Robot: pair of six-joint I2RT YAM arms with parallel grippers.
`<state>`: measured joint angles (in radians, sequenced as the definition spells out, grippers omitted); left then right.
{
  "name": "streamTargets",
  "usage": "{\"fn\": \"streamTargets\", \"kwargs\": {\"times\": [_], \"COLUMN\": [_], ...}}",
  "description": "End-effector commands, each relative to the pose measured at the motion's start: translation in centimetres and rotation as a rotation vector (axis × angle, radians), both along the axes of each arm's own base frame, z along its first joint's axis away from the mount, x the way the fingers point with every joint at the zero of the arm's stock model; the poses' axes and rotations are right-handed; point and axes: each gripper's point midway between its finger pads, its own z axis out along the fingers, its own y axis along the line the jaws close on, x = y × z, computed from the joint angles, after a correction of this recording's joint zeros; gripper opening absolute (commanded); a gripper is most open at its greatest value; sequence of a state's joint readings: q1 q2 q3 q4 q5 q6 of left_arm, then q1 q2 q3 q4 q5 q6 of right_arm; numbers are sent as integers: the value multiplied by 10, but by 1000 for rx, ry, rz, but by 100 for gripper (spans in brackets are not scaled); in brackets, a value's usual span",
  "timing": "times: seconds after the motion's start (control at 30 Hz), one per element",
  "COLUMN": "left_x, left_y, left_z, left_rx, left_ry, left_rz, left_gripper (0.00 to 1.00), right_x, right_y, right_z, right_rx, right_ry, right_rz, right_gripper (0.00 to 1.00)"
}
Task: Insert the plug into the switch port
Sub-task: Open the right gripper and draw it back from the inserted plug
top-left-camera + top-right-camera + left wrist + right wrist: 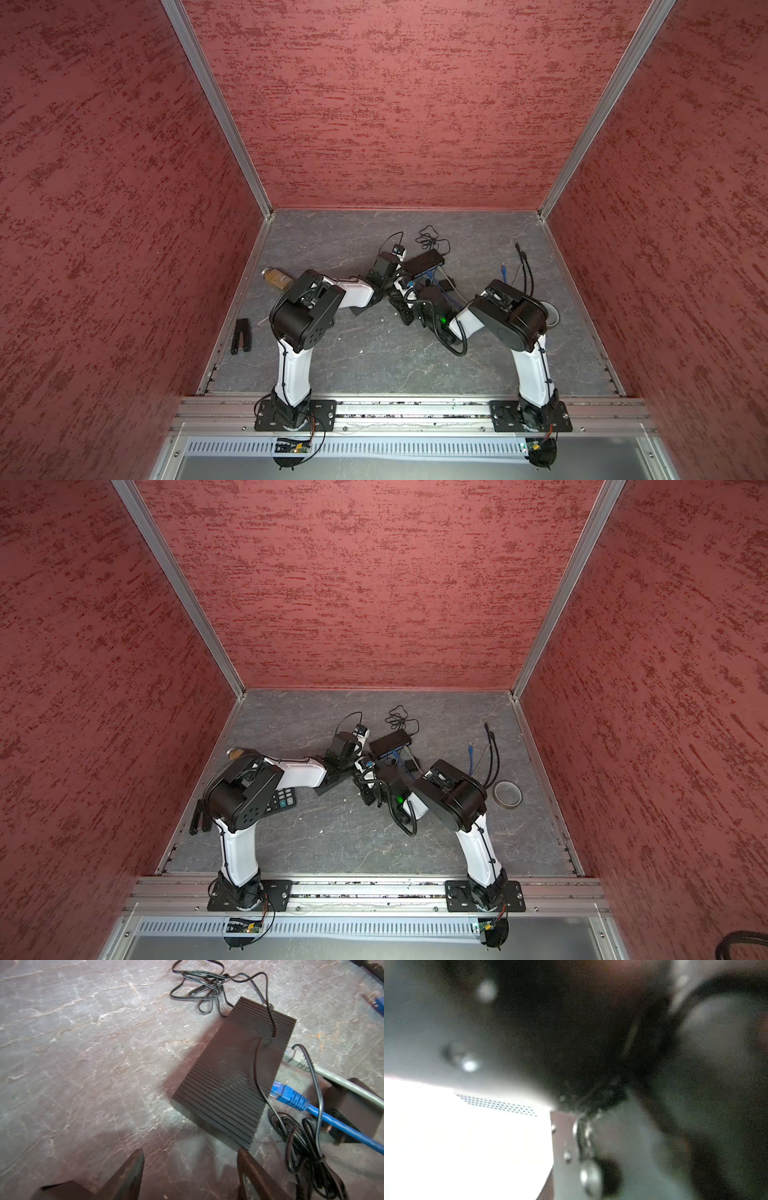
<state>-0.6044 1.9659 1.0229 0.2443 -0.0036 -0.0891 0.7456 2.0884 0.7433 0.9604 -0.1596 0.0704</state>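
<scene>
- My left claw [190,1176] is released: its two fingers [128,1174] stand wide apart above the table [83,1064], and nothing is between them.
- Just ahead of this claw lies the switch [232,1076], a black ribbed box, flat on the table.
- The blue plug [288,1097] is at the port side of the switch, with its clear tip against the box. I cannot tell if it sits fully inside a port.
- A grey plug [291,1055] is at the same side, farther along from the blue one.
- A thin black cord [291,1134] goes over the top of the switch and makes tangled loops on the table at both ends.
- My right claw [406,312] reaches toward the middle of the table, near the switch. It is slightly open and opening, but its wrist view is only blur, so I cannot tell if it grasps something.
- A tape roll [507,794] lies on the table on the right, well apart from the switch.
</scene>
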Motion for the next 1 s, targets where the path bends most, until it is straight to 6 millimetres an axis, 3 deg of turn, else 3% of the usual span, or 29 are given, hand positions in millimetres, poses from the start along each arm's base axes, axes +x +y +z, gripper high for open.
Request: {"fn": "streamTargets", "kwargs": {"times": [0.0,0.23,0.6,0.97], "left_x": [-91,-67,-26,-16], "left_y": [0,6,22,34], "left_z": [-78,-56,2,50], "left_rx": [68,12,-89,-141], "left_ry": [379,348,254,161], "left_rz": [-144,-98,-45,-23], "left_gripper": [72,72,72,73], "right_x": [22,10,-8,-10], "right_y": [-19,-27,-27,-38], "right_z": [10,19,46,83], "right_rx": [7,14,2,12], "right_ry": [-38,-51,-48,-76], "right_rz": [-125,-107,-29,-70], "right_gripper": [25,32,43,46]}}
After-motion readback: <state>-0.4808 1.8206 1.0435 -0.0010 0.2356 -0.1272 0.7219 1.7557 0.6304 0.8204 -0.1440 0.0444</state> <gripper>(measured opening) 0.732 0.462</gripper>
